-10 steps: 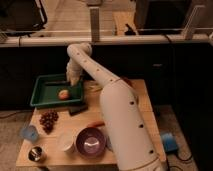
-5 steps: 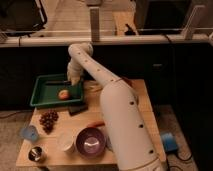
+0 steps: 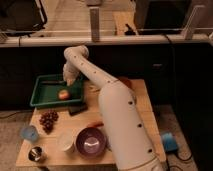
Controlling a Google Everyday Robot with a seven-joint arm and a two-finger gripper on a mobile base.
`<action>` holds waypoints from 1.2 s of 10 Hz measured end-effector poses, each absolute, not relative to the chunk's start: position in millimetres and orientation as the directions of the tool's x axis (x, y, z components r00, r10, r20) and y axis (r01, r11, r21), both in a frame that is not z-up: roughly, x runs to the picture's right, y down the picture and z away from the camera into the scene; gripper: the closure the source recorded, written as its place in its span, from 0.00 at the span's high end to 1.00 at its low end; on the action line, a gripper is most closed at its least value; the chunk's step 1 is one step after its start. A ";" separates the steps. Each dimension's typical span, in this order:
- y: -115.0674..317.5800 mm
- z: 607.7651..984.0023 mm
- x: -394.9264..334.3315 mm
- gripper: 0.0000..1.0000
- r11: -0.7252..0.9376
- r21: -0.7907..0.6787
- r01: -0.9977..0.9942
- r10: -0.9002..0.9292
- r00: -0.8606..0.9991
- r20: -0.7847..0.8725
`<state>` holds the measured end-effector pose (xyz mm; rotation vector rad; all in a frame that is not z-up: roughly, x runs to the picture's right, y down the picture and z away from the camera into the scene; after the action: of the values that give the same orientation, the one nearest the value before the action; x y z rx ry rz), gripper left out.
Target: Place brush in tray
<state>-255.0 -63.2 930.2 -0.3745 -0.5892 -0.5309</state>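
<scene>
Camera view: jaws hang over the far right part of the tray (image 3: 50, 103), at the worktop's (image 3: 142, 105) far left corner; they grip the brush. The brush (image 3: 52, 82) hangs from the jaws over the tray's far part, behind a fruit (image 3: 63, 94).

The pale cream claw (image 3: 68, 80) is hovering over the back right part of the shallow rectangular green plastic tray (image 3: 42, 96), and the arm behind it is showing the same off-white. 1 round orange-red fruit (image 3: 63, 94) is glowing against the green. On the light tan wooden surface (image 3: 51, 152), a black rectangular block (image 3: 77, 108), a dark red grape bunch (image 3: 48, 119), a round purple bowl (image 3: 91, 141), a white cup (image 3: 66, 141), a pale blue cup (image 3: 29, 133) and a silvery metal cup (image 3: 35, 154) are sitting.
</scene>
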 end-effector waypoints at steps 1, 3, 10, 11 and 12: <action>-59.7 936.4 -262.5 0.00 0.798 -0.179 0.576 -0.366 0.698 0.615; -52.1 949.7 -271.0 0.00 0.790 -0.180 0.586 -0.373 0.692 0.618; -44.8 969.8 -283.0 0.55 0.790 -0.181 0.586 -0.382 0.700 0.603; -45.0 970.9 -282.8 0.63 0.790 -0.184 0.585 -0.378 0.701 0.606; -46.4 971.5 -281.4 0.74 0.792 -0.184 0.582 -0.372 0.700 0.610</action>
<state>-281.4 -46.4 971.5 -0.3821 -0.5861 -0.5455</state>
